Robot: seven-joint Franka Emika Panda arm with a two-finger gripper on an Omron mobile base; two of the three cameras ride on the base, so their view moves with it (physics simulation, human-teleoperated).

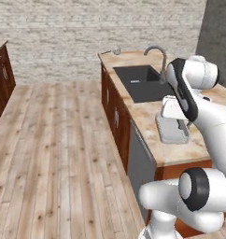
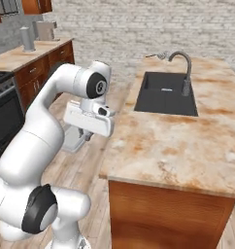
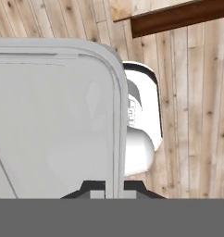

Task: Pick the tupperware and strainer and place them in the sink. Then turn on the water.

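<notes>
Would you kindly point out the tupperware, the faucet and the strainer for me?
tupperware (image 3: 53, 120): hand view, its flat translucent face.
faucet (image 2: 187, 65): right base view, its upright neck.
strainer (image 1: 116, 50): left base view, its mesh bowl.

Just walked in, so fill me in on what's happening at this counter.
The white robot arm has its end effector shut on the rim of the flat translucent grey-white plastic tupperware and holds it in the air beside the marble-look counter, above the wooden floor. The matte black rectangular sink has nothing in it, and no water runs from its grey gooseneck faucet. The small silver wire-mesh strainer sits at the counter's far corner, past the sink.
</notes>
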